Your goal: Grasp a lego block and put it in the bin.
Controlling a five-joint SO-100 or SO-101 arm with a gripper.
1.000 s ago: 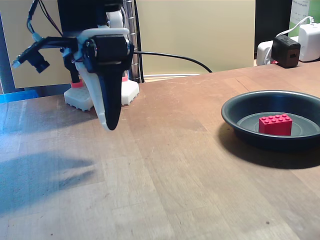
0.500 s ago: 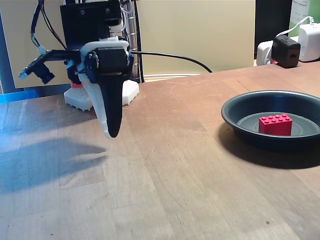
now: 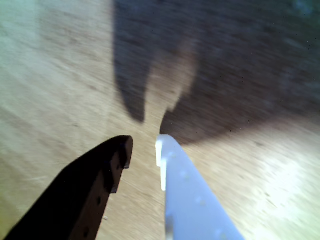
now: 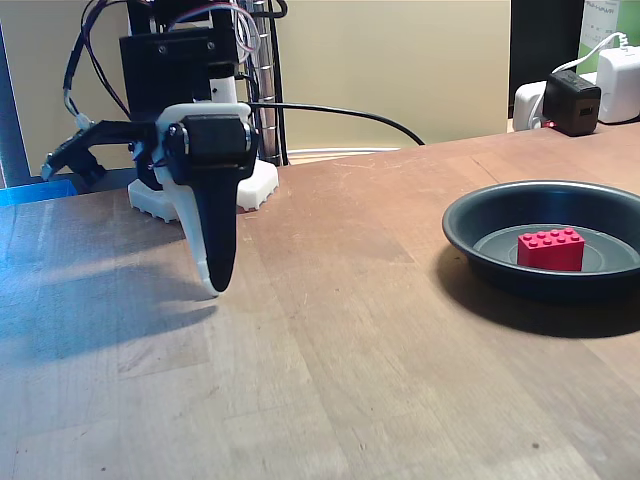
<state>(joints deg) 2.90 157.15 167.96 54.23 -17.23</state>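
Observation:
The red lego block (image 4: pixel 551 249) lies flat on the bottom of the bin (image 4: pixel 470 225), a shallow dark round pan at the right of the fixed view. My gripper (image 4: pixel 217 288) hangs far to the left of the bin, pointing down, with its tip just above the wooden table. In the wrist view the gripper (image 3: pixel 143 147) shows a black finger (image 3: pixel 95 185) and a white finger (image 3: pixel 187 195). A narrow gap separates their tips, with only blurred wood and shadow behind it. Nothing is held.
The arm's white base (image 4: pixel 165 200) stands at the back left with a black cable (image 4: pixel 350 113) running right. Chargers and plugs (image 4: pixel 585 95) sit at the back right corner. The wooden table (image 4: pixel 350 350) stretches between the gripper and the bin.
The gripper has lowered toward the table and tucked slightly back toward the base. The lego block and the bin have not moved.

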